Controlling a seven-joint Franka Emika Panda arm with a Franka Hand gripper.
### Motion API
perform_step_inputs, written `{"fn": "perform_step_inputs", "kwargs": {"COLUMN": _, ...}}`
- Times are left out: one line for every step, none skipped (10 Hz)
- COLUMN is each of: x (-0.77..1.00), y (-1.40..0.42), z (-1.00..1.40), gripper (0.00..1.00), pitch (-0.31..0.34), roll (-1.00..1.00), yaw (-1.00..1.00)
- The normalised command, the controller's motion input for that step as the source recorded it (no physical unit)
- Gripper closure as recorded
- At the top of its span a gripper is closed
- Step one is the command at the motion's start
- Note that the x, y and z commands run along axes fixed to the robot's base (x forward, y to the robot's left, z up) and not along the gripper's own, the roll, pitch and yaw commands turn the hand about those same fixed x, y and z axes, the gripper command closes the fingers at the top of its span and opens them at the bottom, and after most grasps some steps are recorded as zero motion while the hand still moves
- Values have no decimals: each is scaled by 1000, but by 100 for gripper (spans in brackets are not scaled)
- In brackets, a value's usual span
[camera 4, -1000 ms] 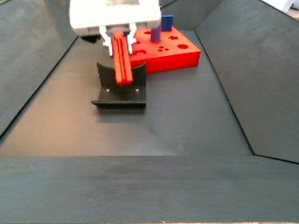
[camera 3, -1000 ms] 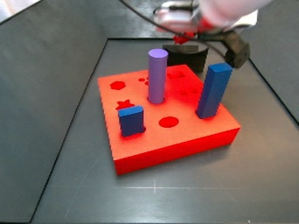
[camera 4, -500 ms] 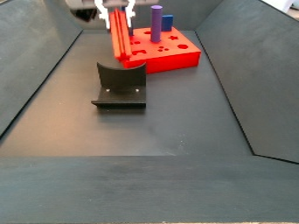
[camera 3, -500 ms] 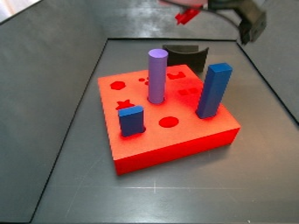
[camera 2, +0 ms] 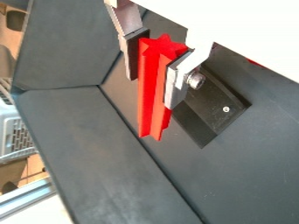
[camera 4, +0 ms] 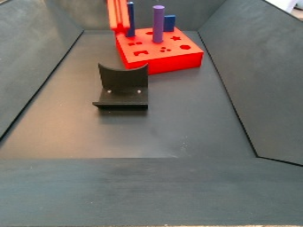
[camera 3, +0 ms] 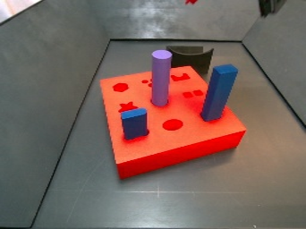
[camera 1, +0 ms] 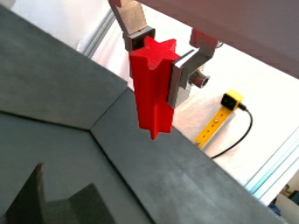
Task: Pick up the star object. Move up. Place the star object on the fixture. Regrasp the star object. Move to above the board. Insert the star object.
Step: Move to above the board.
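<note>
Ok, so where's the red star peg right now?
The star object is clamped between the fingers of the tool in both wrist views, hanging lengthwise below them. In a side view it sits at the frame's top edge, above the board, well clear of the fixture.

The star object (camera 1: 153,86), a bright red peg with a star-shaped cross-section, hangs tilted between the silver fingers (camera 1: 131,19) of the gripper (camera 1: 163,52), which clamp its upper end; both wrist views show this (camera 2: 156,86). In a side view only its lower part shows at the top edge of the frame (camera 4: 117,14), well above the floor.

The fixture (camera 4: 122,87), a black-grey block with a curved notch, stands bare on the dark floor near its middle. The board (camera 3: 174,121), a thick red square block with dark shaped holes, lies flat beyond it, toward the far wall.
</note>
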Motion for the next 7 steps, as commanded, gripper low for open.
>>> {"fn": "perform_step_inputs", "kwargs": {"x": -31, "y": -40, "z": 1000, "gripper": 100, "pitch": 38, "roll": -47, "yaw": -25}}
{"fn": "perform_step_inputs", "kwargs": {"x": -33, "y": -34, "z": 1000, "gripper": 100, "pitch": 52, "roll": -50, "yaw": -19}}
{"fn": "perform_step_inputs", "kwargs": {"x": -31, "y": -26, "z": 927, "gripper": 100, "pitch": 66, "roll": -55, "yaw": -10}}
{"fn": "perform_step_inputs", "kwargs": {"x": -24, "y": -17, "z": 704, "gripper": 100, "pitch": 87, "roll": -58, "yaw": 7}}
{"fn": "perform_step_inputs", "kwargs": {"x": -17, "y": -16, "z": 539, "gripper": 100, "pitch": 101, "roll": -58, "yaw": 18}}
{"fn": "perform_step_inputs", "kwargs": {"x": -10, "y": -14, "z": 375, "gripper": 100, "pitch": 117, "roll": -57, "yaw": 33}}
{"fn": "perform_step_inputs", "kwargs": {"x": 2, "y": -14, "z": 211, "gripper": 100, "pitch": 129, "roll": -54, "yaw": 47}}
